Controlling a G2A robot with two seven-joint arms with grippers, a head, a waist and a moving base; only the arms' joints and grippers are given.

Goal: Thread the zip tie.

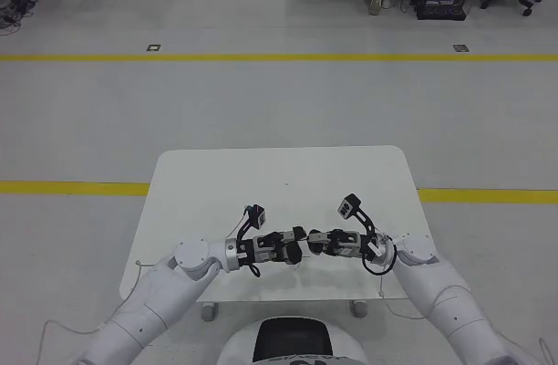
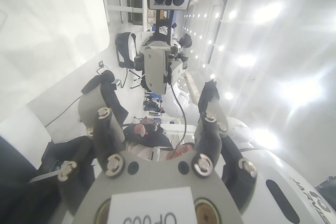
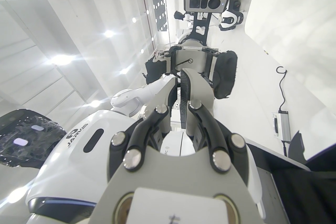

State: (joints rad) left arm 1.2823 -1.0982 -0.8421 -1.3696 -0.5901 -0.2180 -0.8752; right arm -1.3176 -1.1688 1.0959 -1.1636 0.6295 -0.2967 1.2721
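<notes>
White counter (image 1: 215, 182) lies beneath both tools: left tool (image 2: 157, 82) gapes wide, empty, tip-to-tip with right tool (image 3: 181, 75), pinched shut; zip tie's direction cannot be told.

Left hand (image 2: 157, 82) gapes wide, facing right hand (image 2: 155, 71).

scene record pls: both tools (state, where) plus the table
left tool: open wide, pointed at the right tool
right tool: shut, pointed at the left tool
spacing: tips close together over the near half of the table; contact unclear
table: white, rounded corners
</notes>
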